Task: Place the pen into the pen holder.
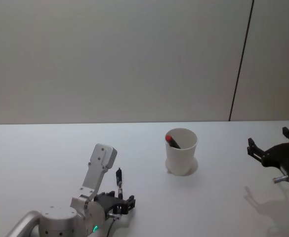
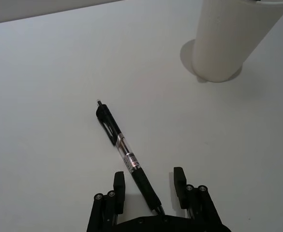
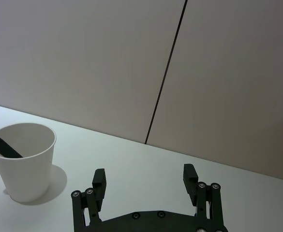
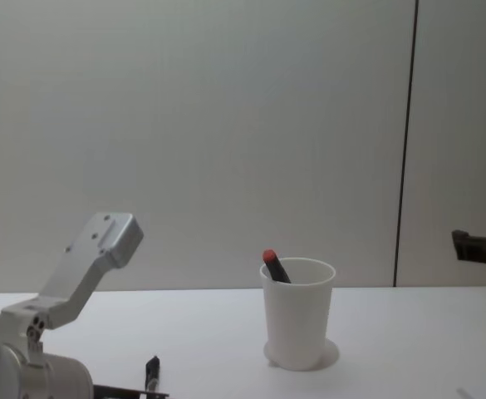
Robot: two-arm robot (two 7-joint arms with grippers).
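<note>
My black two-finger left gripper [image 2: 148,175] sits low over the white table [image 2: 44,72]. Jaws apart, straddling the rubber-grip end of the black clear-barrelled click pen [image 2: 124,152]. Pen lies flat, touching neither finger.

My read: centre on the barrel, go down, close squarely. A hold this near the tip may let it swing.

Target is the white tapered paper cup [image 1: 181,153], ahead to my right. A red-capped dark pen [image 1: 172,141] leans inside, so aim for the free side.

My black right gripper [image 3: 144,173] is parked right, jaws apart.
</note>
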